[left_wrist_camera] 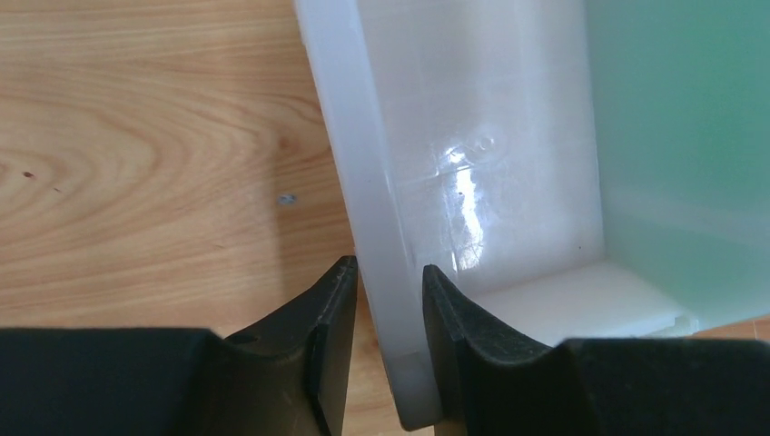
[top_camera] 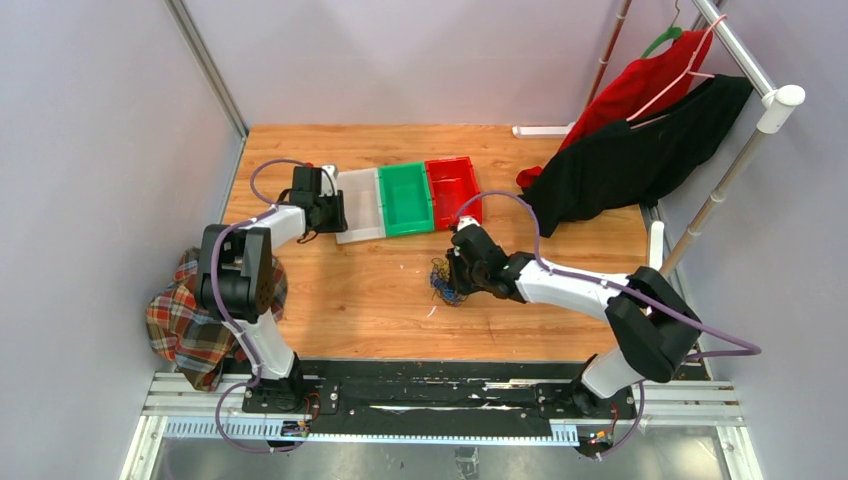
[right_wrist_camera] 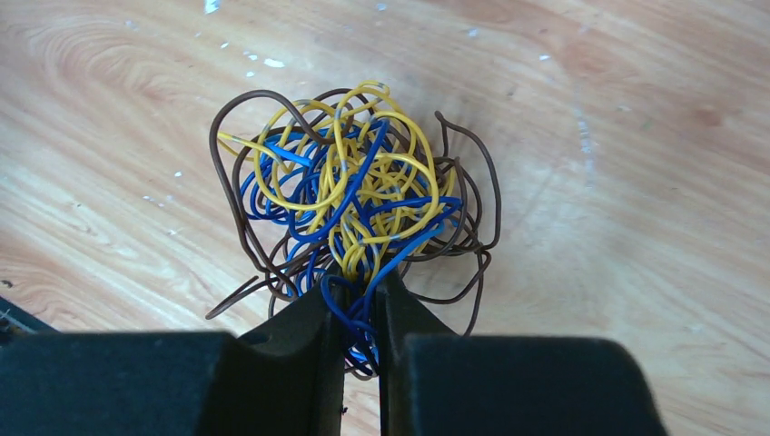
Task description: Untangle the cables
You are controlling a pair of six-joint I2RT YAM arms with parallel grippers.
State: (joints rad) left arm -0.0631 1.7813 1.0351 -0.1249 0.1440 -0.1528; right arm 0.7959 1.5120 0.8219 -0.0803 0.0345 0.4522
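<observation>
The cables (top_camera: 443,285) are a small tangled ball of blue, yellow and dark brown wires on the wooden table, just below the bins. In the right wrist view the cables (right_wrist_camera: 354,195) lie right in front of the fingers. My right gripper (top_camera: 455,274) (right_wrist_camera: 361,286) is shut on blue and yellow strands at the near side of the ball. My left gripper (top_camera: 340,212) (left_wrist_camera: 389,268) is part open around the left wall of the white bin (top_camera: 360,205) (left_wrist_camera: 363,163), one finger outside and one inside.
A green bin (top_camera: 405,198) (left_wrist_camera: 681,136) and a red bin (top_camera: 452,188) stand in a row right of the white one. A black garment (top_camera: 640,160) and a red one (top_camera: 640,85) hang from a rack at the back right. A plaid cloth (top_camera: 190,320) lies off the table's left edge.
</observation>
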